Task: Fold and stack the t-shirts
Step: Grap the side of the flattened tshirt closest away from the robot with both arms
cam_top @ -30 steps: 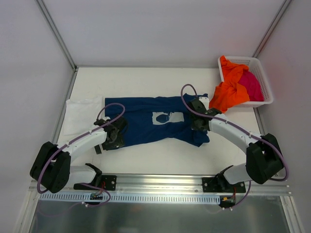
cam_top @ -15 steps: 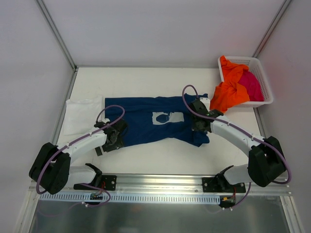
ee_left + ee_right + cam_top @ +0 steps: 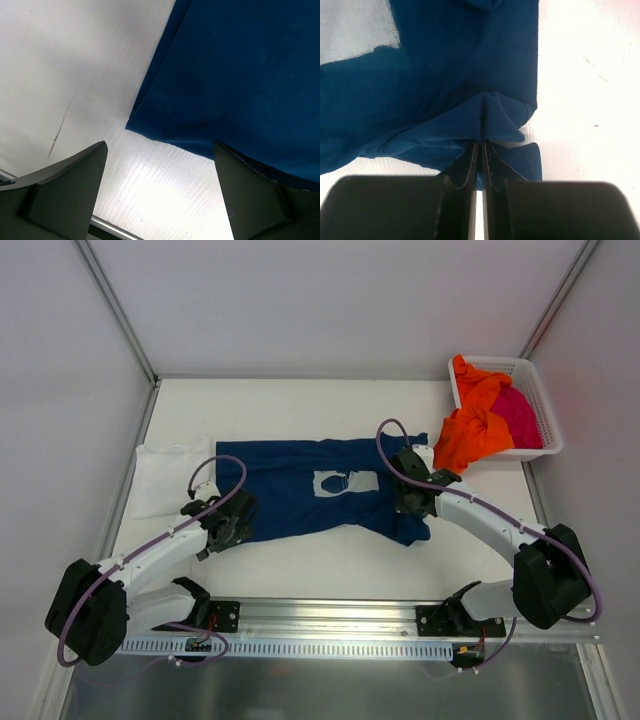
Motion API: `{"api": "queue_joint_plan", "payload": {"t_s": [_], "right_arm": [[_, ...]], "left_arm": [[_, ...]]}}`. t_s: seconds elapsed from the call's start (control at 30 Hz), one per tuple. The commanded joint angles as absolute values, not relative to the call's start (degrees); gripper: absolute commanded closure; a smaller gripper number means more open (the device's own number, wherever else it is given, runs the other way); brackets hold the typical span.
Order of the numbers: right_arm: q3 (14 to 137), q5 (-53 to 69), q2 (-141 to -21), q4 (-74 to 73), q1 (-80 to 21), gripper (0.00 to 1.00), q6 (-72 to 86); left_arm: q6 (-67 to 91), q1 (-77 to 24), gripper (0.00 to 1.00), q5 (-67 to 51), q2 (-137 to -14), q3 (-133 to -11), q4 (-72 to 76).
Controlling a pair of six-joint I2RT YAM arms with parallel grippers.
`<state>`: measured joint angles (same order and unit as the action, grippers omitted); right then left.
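Navy t-shirt (image 3: pixel 320 490): we see it spread flat on the tabletop (image 3: pixel 300 410), print up. Its long axis runs left to right, with the hem at the left end and the sleeves at the right end.
Right tool (image 3: pixel 480 145): its fingers are together, clamped on a raised pinch of cloth at the navy t-shirt's near right corner, by the sleeve.
Left tool (image 3: pixel 160 155): its fingers are wide apart and grip nothing. It hangs over the navy t-shirt's near left hem corner.
Key relation: the hem corner lies between the left tool's fingers and just ahead of them. One finger is over the cloth edge and the other over bare tabletop. We judge the left arm the nearer one to this end.
Next move, as we judge it: lower and close on that corner, so both near corners can be carried toward the far edge.
White t-shirt (image 3: pixel 165 475): it lies flat just beside the navy t-shirt's left end; we cannot tell whether it runs underneath.
Orange t-shirt (image 3: pixel 475 425), magenta t-shirt (image 3: pixel 520 415): both are beyond the navy t-shirt's right end, in the basket (image 3: pixel 540 380). The orange one spills over the rim.
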<state>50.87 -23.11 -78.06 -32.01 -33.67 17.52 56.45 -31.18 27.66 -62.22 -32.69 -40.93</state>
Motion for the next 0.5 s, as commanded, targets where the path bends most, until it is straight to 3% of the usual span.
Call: {"api": "queue_joint_plan", "payload": {"t_s": [0.0, 0.47], "right_arm": [[50.8, -22.2, -75.9, -31.4, -33.8, 0.99, 18.2], [49.8, -21.4, -74.2, -30.9, -33.8, 1.0, 17.8]], "left_arm": [[57.7, -31.6, 0.12, 29.0, -64.0, -32.8, -40.6], [63.6, -31.6, 0.14, 29.7, -69.2, -30.9, -36.4]]}}
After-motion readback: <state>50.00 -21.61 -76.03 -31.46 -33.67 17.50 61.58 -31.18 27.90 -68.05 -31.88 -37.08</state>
